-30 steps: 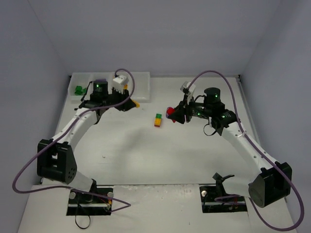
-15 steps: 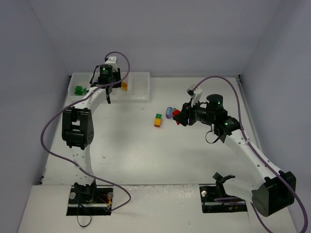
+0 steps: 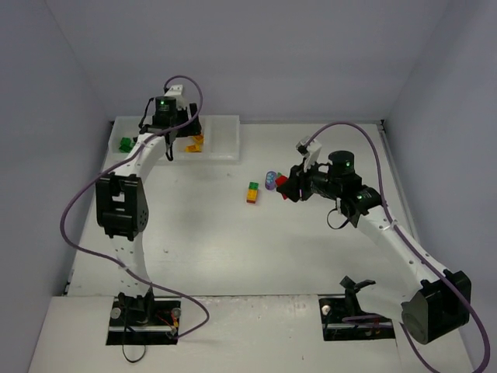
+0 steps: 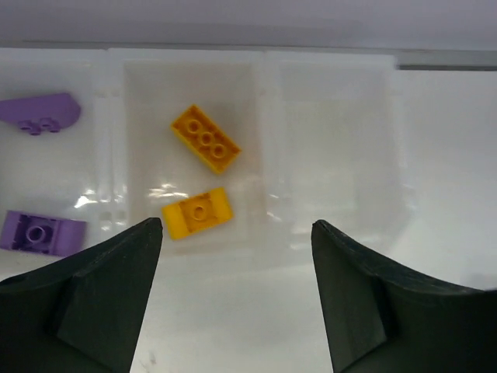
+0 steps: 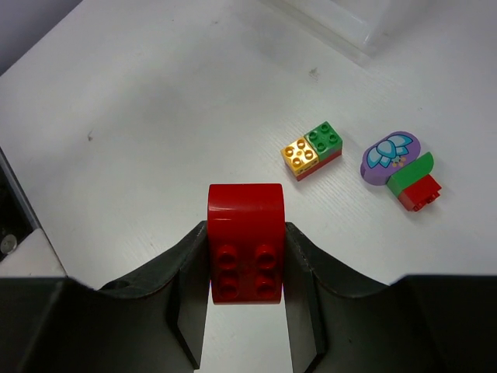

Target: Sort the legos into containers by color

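My left gripper [image 4: 235, 233] [image 3: 183, 129] hangs open over the white tray of containers [image 3: 225, 138] [image 4: 260, 101]. Below it, two orange-yellow legos [image 4: 206, 138] [image 4: 197, 213] [image 3: 194, 143] lie in one compartment. Two purple legos [image 4: 39, 114] [image 4: 43, 233] lie in the compartment to its left. Green legos [image 3: 126, 144] sit at the tray's left end. My right gripper [image 5: 245, 268] [image 3: 286, 186] is shut on a red rounded lego [image 5: 245, 233], held above the table. On the table lie a joined yellow-green-red piece [image 5: 311, 150] [image 3: 253, 192] and a purple oval piece with green and red parts [image 5: 390, 158] [image 3: 270, 180].
The compartment [image 4: 334, 132] right of the orange-yellow legos holds nothing that I can see. Grey walls close the table at the back and both sides. Both arm bases [image 3: 144, 311] [image 3: 353, 311] stand at the near edge.
My left arm swung up over the tray and its jaws opened, leaving an orange-yellow lego in the compartment. My right gripper drew back to the right with the red lego, uncovering the purple oval piece.
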You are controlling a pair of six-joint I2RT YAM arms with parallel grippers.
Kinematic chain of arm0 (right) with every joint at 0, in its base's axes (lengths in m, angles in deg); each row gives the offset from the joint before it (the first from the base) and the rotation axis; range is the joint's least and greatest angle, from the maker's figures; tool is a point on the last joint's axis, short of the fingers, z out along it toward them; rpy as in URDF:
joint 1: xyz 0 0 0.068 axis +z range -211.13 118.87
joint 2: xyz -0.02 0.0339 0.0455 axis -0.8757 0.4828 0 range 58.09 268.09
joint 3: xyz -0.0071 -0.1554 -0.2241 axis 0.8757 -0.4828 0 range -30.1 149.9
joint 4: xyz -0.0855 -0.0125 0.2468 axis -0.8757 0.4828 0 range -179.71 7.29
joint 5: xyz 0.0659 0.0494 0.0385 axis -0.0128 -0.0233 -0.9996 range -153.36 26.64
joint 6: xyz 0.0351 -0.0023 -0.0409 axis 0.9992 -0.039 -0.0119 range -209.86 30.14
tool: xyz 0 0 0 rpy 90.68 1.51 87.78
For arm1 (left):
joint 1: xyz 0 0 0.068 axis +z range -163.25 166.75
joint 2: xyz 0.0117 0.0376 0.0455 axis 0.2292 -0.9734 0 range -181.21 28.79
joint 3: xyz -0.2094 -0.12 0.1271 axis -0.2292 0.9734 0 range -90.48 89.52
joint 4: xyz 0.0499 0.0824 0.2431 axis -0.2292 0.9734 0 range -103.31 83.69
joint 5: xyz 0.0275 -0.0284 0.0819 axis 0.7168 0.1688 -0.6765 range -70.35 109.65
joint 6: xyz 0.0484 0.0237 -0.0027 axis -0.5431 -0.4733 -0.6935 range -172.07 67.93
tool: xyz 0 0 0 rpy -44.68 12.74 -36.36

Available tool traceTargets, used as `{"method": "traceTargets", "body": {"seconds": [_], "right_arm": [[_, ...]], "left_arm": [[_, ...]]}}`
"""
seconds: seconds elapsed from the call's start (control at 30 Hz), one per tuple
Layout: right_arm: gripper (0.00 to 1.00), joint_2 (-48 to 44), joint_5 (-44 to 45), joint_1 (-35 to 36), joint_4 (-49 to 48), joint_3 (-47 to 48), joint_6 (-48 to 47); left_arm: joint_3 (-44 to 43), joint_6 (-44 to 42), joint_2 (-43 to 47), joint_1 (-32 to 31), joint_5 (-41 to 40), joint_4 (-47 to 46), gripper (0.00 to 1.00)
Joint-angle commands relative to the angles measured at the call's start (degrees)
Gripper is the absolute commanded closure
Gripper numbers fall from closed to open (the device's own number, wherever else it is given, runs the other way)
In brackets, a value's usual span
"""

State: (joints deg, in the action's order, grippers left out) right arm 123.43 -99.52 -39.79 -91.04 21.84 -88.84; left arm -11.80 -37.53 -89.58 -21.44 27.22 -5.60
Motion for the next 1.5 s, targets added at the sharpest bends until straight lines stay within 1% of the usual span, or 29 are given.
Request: {"method": "traceTargets", "body": {"seconds": [0.0, 0.07, 0.1, 0.2, 0.27, 0.33, 0.43, 0.57, 0.67, 0.7, 0.8, 0.9, 0.97, 1.1, 1.23, 1.27, 1.33, 1.37, 1.4, 1.43, 1.47], "right_arm": [[0.98, 1.54, 0.65, 0.54, -5.09, 1.84, -5.31], [0.98, 2.94, 0.57, 0.63, -5.53, 2.9, -7.16], [0.98, 3.47, 0.48, 0.72, -5.53, 3.34, -8.91], [0.98, 5.58, 0.57, 1.15, -5.53, 5.09, -11.81], [0.97, 5.94, 1.0, 1.51, -5.62, 5.88, -12.97], [0.95, 6.2, 0.57, 1.94, -5.8, 6.15, -14.81], [0.94, 5.94, 0.39, 3.08, -6.23, 6.15, -16.66], [0.93, 5.68, -0.66, 3.97, -6.59, 5.89, -17.71], [0.93, 5.24, -0.93, 4.76, -6.85, 5.71, -17.8], [0.93, 5.23, -1.01, 4.93, -6.94, 5.63, -17.8], [0.92, 4.97, -1.1, 5.2, -7.11, 5.45, -17.8], [0.92, 4.53, -1.1, 5.46, -7.29, 5.19, -17.72], [0.92, 4.36, -1.1, 5.81, -7.64, 5.01, -17.63], [0.92, 4.36, -1.1, 6.43, -7.99, 4.75, -17.45], [0.91, 4.71, -0.4, 7.31, -8.17, 4.75, -17.45], [0.91, 4.71, -0.23, 7.4, -8.26, 4.75, -17.36], [0.89, 4.71, 0.13, 7.4, -8.35, 4.57, -17.28], [0.87, 4.62, 0.74, 7.4, -8.35, 4.48, -17.28], [0.74, 4.53, 1.0, 7.4, -8.26, 4.4, -17.1], [0.68, 4.27, 1.35, 7.4, -8.34, 4.31, -16.93], [0.55, 4.09, 2.49, 7.4, -8.26, 4.05, -16.75]], "left_arm": [[-0.64, 4.96, 12.35, -2.09, 9.18, 3.97, 0.29], [-0.2, 7.77, 15.96, -4.81, 12.54, 8.1, 0.26], [1.28, 8.82, 17.19, -5.87, 16.99, 8.9, 0.26], [6.02, 16.53, 21.33, -11.57, 24.21, 7.07, 0.26], [8.23, 18.93, 23.61, -14.13, 27.3, 5.84, 0.26], [10.69, 21.04, 25.28, -17.72, 29.16, 4.95, 0.26], [12.46, 21.58, 26.08, -21.42, 31.44, 4.25, 0.26], [11.67, 19.39, 25.2, -24.33, 31.8, 7.84, 0.27], [10.62, 18.06, 24.33, -25.39, 31.54, 9.69, 0.32], [10.44, 17.8, 24.06, -25.48, 31.71, 9.96, 0.37], [9.65, 16.66, 23.62, -26.0, 32.06, 11.1, 0.42], [8.51, 14.82, 22.75, -26.53, 31.89, 13.21, 0.49], [7.98, 14.55, 22.22, -26.71, 32.06, 14.18, 0.5], [7.54, 14.89, 20.9, -27.23, 32.5, 13.92, 0.55], [7.1, 15.42, 20.02, -27.32, 33.38, 13.3, 0.73], [7.01, 15.25, 19.84, -27.32, 33.56, 13.39, 0.82], [6.75, 14.81, 19.75, -27.32, 33.3, 14.09, 0.91], [6.75, 14.11, 19.84, -27.24, 33.12, 14.35, 0.95], [6.75, 13.76, 20.1, -27.23, 32.68, 14.53, 1.0], [6.75, 13.41, 20.28, -26.89, 31.72, 14.71, 1.0], [6.75, 12.88, 20.45, -26.53, 31.19, 14.79, 1.0]]}}
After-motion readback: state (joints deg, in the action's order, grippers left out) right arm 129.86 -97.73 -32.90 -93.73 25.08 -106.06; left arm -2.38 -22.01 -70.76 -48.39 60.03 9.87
